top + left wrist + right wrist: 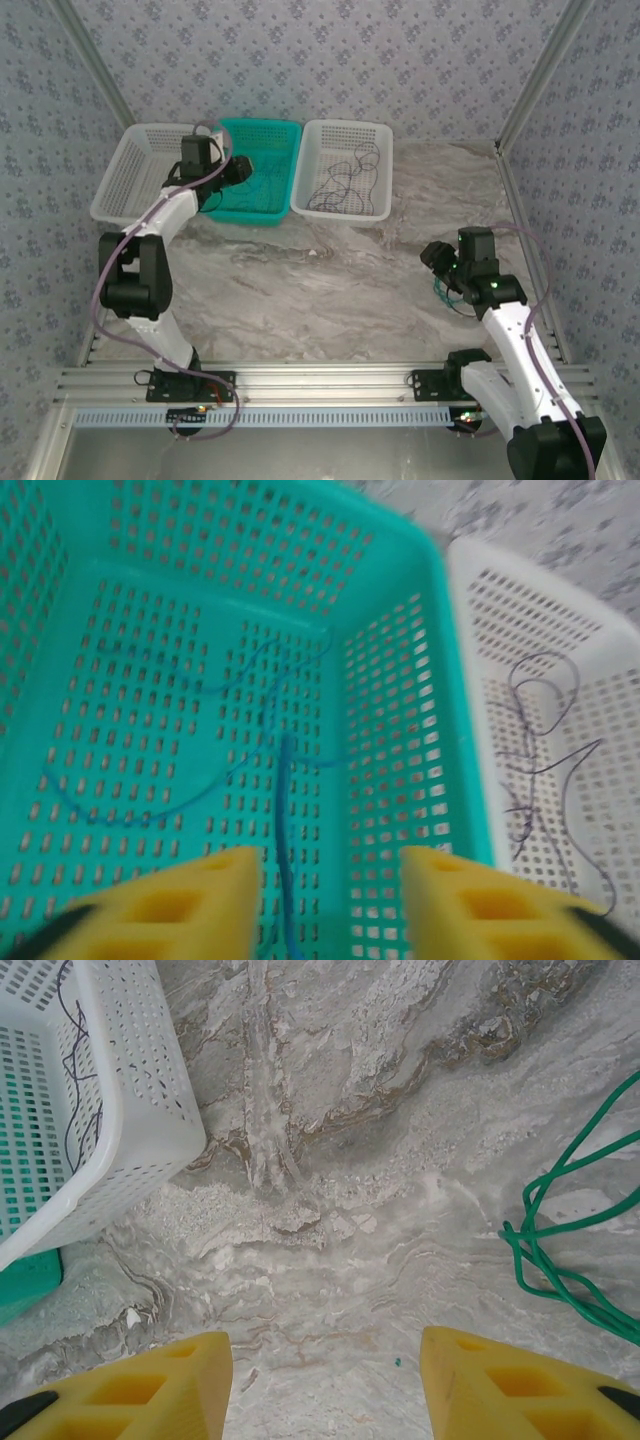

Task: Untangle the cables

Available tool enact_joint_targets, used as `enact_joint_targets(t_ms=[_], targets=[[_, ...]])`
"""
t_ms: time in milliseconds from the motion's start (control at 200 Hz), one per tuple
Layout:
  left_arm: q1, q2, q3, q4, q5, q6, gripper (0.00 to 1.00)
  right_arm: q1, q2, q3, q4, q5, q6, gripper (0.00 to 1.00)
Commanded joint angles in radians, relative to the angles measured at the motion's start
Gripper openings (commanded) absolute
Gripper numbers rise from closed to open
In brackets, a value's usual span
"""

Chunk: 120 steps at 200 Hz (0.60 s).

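Note:
My left gripper [240, 170] hangs over the teal basket [262, 128], its yellow fingers apart. A blue cable [284, 820] runs loose between the fingers of the left gripper [330, 865], close to the left one and not pinched, and thinner blue strands lie on the basket floor. Black cables [345, 180] lie in the white basket [345, 127] to its right, and the left wrist view shows these black cables [545, 740] too. My right gripper [437, 262] stands open over bare marble. A green cable [560, 1285] lies tangled on the table close to the right gripper [325, 1360].
A second white basket [125, 170] stands at the back left, beside the teal one. In the right wrist view, the corner of the white basket [140, 1090] with the black cables sits to the upper left. Metal frame rails border the table's sides and near edge.

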Motion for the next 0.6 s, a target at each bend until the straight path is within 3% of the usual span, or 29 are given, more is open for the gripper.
enact_joint_targets(t_ms=[0,85,220,310,350,455,595], targets=[[-0.002,-0.064,0.017,0.064,0.021,-0.039,0.68,-0.009,-0.026,0.019,-0.061,0.042,0.016,0.54],[-0.002,-0.132,-0.006,0.072,0.036,-0.047,0.84,-0.016,-0.027,0.013,-0.087,0.078,0.052,0.54],[-0.010,-0.309,-0.069,0.069,0.048,-0.052,0.99,-0.036,-0.006,0.011,-0.133,0.140,0.117,0.60],[-0.041,-0.437,-0.112,0.049,0.067,-0.036,0.99,-0.067,0.031,0.018,-0.157,0.173,0.135,0.64],[-0.064,-0.490,-0.126,0.032,0.071,-0.026,0.99,-0.085,0.053,0.018,-0.148,0.180,0.125,0.72],[-0.156,-0.601,-0.149,-0.045,0.066,0.022,0.99,-0.136,0.132,0.016,-0.081,0.177,0.066,0.79],[-0.291,-0.695,-0.210,-0.112,0.044,0.069,0.99,-0.185,0.302,0.050,-0.019,0.162,0.038,0.81]])
